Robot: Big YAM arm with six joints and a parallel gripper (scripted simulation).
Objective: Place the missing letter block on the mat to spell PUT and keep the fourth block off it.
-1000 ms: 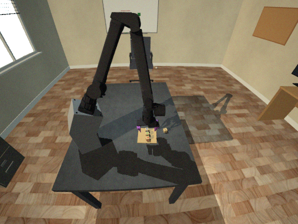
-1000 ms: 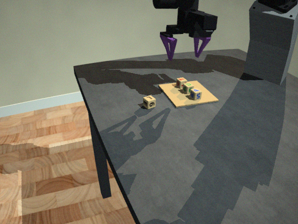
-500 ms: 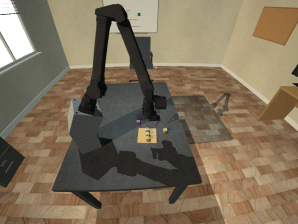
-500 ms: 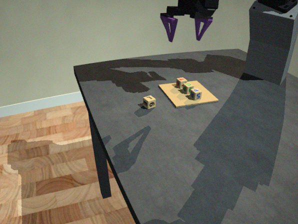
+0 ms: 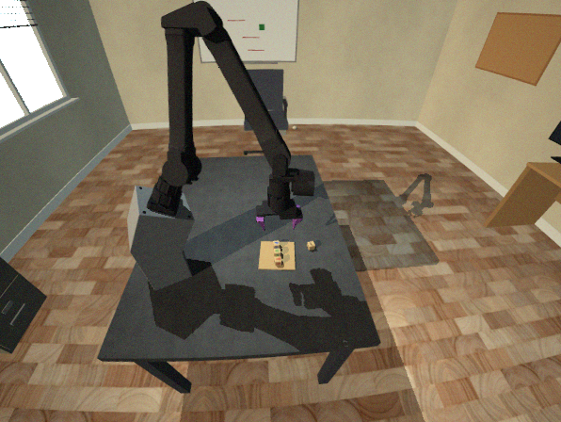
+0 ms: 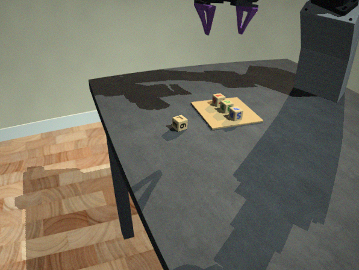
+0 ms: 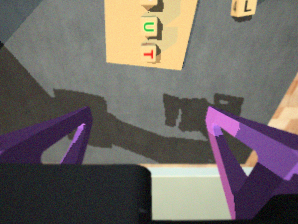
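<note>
three blocks (image 6: 226,106) sit in a row on the mat (image 6: 208,117); fourth block (image 6: 180,123) lies off it. gripper (image 6: 224,22) hangs above, fingers fully apart, empty. blocks look light, rigid; best gripped on opposite flat sides.

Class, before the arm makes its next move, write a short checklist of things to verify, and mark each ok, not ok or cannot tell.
1. Gripper open and holding nothing: ok.
2. Three blocks side by side on the mat: ok.
3. T block and U block letters on top: ok.
4. Third row block shows P on top: cannot tell.
5. Fourth block fully off the mat: ok.
6. Mat flat on the table: ok.
</note>
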